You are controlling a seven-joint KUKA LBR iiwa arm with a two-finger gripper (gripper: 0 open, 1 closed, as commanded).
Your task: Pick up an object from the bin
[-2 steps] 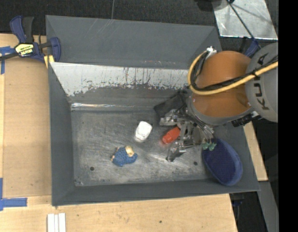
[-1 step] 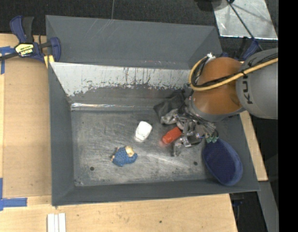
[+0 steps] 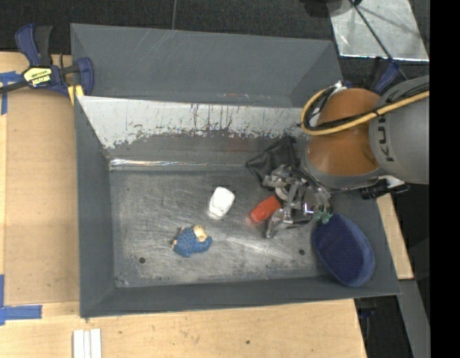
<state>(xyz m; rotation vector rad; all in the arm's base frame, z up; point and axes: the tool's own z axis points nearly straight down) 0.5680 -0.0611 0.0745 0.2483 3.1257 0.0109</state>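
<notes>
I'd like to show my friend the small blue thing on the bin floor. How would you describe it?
Look at the floor of the grey metal bin, lower left of its middle. A small lumpy blue toy lies there, with a tan patch on top. The nearby cup is white, and the dark blue bowl at the right is much bigger.

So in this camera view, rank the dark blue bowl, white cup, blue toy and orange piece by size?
Dark blue bowl, largest.
Blue toy and white cup, about alike.
Orange piece looks smallest.
</notes>
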